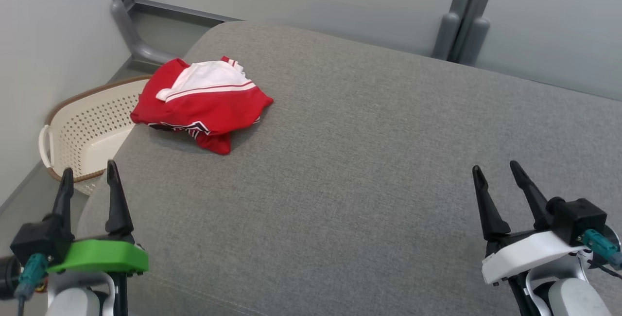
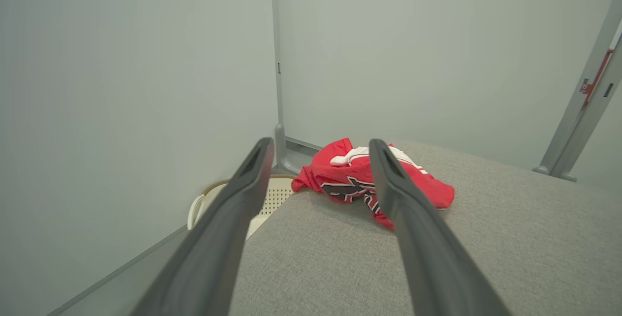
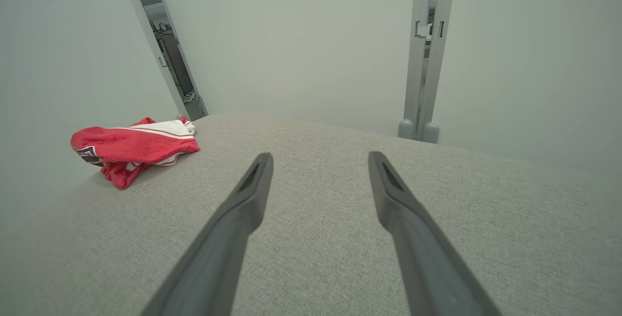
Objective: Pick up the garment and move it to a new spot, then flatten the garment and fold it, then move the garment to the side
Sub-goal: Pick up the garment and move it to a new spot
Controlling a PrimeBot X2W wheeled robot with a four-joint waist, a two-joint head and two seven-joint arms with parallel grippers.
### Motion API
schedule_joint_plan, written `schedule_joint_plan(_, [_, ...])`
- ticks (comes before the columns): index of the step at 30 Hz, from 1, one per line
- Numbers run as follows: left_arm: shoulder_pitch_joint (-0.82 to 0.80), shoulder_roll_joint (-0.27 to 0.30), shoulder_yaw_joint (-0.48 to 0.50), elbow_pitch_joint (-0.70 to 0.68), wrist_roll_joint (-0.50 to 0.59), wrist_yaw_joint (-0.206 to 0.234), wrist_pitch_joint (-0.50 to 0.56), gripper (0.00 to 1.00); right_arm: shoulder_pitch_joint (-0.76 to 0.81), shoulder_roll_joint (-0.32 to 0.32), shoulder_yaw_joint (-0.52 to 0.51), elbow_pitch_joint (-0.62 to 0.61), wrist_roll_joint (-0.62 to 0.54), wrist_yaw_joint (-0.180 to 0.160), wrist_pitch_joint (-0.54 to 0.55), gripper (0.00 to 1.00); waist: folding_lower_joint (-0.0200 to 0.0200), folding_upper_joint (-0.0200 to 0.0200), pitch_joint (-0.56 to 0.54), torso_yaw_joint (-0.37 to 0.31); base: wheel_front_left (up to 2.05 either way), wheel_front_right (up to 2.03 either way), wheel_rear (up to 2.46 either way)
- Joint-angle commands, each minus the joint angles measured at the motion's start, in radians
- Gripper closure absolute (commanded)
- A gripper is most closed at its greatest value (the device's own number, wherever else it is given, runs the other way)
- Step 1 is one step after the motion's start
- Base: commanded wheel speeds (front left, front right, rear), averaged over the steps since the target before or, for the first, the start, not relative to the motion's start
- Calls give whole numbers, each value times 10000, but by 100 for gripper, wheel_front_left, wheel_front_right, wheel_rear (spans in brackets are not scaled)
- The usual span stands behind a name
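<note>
Red-and-white garment (image 1: 204,107): crumpled heap on the grey upholstered cushion (image 1: 369,170), at its far left corner. Cream perforated basket (image 1: 85,133): on the floor, just beside that corner. Left gripper (image 1: 89,170), right gripper (image 1: 495,167): at the cushion's near edge, well apart from the garment, jaws of each spread apart.

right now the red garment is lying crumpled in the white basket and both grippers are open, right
Not in the basket: the red garment lies crumpled on the grey cushion beside it, as the head view shows. The left gripper and right gripper are open.
</note>
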Motion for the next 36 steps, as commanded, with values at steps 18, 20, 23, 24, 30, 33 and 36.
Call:
schedule_joint_plan(18, [-6118,543,225,1999,-81,-554,-54,0,-1229,-1467,-1318,-2153,-273,1,822,0,0,0,4389,-2911,0,0,0])
schedule_joint_plan(20, [-6694,630,254,2427,-100,-621,-32,0,-1233,-1538,-1515,-2415,-274,1,869,0,0,0,4766,-3052,0,0,0])
schedule_joint_plan(23, [-7460,789,320,3257,-175,-701,-5,0,-1235,-1635,-1769,-2821,-267,1,954,0,0,0,5237,-3193,0,0,0])
schedule_joint_plan(24, [-7654,847,349,3489,-187,-704,-4,0,-1244,-1663,-1811,-2915,-246,1,970,0,0,0,5348,-3226,0,0,0])
schedule_joint_plan(30, [-8443,1282,207,5405,-28,-760,539,0,-1266,-1786,-2019,-3373,-186,1,1104,0,0,0,5751,-3373,0,0,0])
schedule_joint_plan(33, [-8554,1392,260,6429,-258,-800,1186,0,-1205,-1814,-2133,-3486,-167,1,1174,0,0,0,5807,-3361,0,0,0])
schedule_joint_plan(36, [-8755,1466,294,7063,-344,-848,1477,0,-1165,-1819,-2193,-3575,-170,1,1220,0,0,0,5825,-3336,0,0,0])
